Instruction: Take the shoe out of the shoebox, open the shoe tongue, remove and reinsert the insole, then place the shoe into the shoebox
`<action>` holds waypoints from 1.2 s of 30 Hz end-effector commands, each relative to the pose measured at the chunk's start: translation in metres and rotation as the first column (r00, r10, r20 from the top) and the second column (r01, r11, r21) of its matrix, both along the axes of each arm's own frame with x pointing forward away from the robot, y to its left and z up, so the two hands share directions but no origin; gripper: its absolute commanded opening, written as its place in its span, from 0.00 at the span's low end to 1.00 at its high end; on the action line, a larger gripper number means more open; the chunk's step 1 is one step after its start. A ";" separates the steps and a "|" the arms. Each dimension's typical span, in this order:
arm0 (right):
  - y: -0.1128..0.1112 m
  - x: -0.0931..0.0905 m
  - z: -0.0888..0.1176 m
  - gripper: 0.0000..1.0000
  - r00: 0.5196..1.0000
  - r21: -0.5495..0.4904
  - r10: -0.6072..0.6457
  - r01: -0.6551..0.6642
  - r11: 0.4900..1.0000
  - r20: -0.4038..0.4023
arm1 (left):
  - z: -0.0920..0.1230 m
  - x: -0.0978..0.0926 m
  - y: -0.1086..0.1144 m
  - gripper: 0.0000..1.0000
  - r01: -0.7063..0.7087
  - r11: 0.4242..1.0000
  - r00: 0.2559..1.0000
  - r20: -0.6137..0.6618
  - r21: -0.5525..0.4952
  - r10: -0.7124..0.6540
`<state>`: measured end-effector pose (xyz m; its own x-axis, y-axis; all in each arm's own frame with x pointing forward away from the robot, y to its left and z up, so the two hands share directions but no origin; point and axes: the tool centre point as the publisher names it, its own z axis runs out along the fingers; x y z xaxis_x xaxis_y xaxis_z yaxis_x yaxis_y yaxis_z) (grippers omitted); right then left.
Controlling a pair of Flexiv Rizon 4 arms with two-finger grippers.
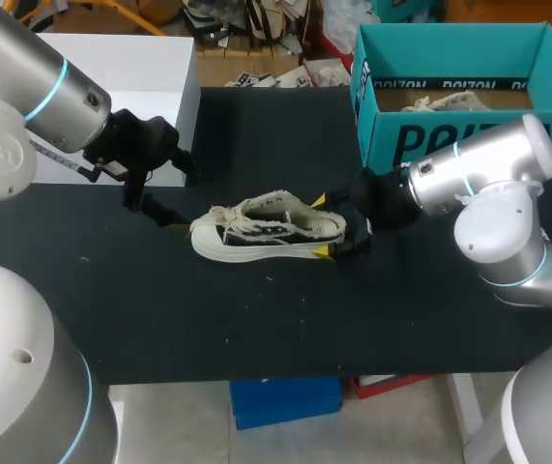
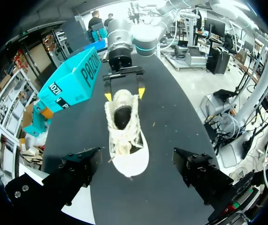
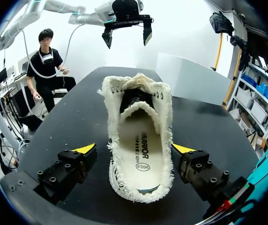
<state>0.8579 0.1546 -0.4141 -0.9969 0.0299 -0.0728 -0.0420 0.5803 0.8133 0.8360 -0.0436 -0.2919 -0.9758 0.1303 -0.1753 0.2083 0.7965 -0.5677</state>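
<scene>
The shoe [image 1: 266, 230] is set upright on the bench [image 1: 256, 319]. Its heel is flanked by the right hand [image 1: 322, 227], spread wide and gripping nothing. The left hand [image 1: 179, 191] is held open, empty, off the toe. The shoebox [image 1: 450, 135] is seen beyond.

The tabletop [image 1: 256, 329] has a black surface. A low-top canvas shoe [image 1: 266, 230] with a white sole stands upright near its centre, toe toward the left arm and heel toward the right arm. The right gripper [image 1: 324, 227] is positioned at the heel, with one yellow-tipped finger on each side of it; contact cannot be determined. The left gripper [image 1: 181, 193] is located just beyond the toe, fingers spread, apart from the shoe. An open teal shoebox [image 1: 450, 140] stands at the rear right. A white box [image 1: 140, 72] stands at the rear left.
</scene>
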 end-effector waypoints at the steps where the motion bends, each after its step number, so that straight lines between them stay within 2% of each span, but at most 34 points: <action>1: 0.001 0.003 -0.007 1.00 1.000 0.005 0.001 -0.001 1.000 -0.004 | -0.002 0.000 0.000 1.00 -0.001 1.000 1.000 0.005 -0.001 0.001; 9: -0.001 0.003 -0.013 1.00 1.000 0.023 -0.016 0.017 1.000 -0.013 | -0.002 0.000 0.000 1.00 -0.001 1.000 1.000 0.005 -0.001 0.001; 26: -0.017 0.003 0.019 1.00 0.999 0.001 -0.037 0.037 0.999 0.020 | -0.002 0.000 0.000 1.00 -0.001 1.000 1.000 0.005 -0.001 0.001; 36: -0.022 0.009 0.027 1.00 0.999 -0.010 -0.038 0.038 0.999 0.027 | -0.002 0.000 0.000 1.00 -0.001 1.000 1.000 0.005 -0.001 0.001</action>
<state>0.8664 0.1329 -0.3896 -0.9923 0.0676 -0.1036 -0.0445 0.5867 0.8085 0.8360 -0.0436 -0.2919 -0.9758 0.1303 -0.1753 0.2084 0.7964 -0.5677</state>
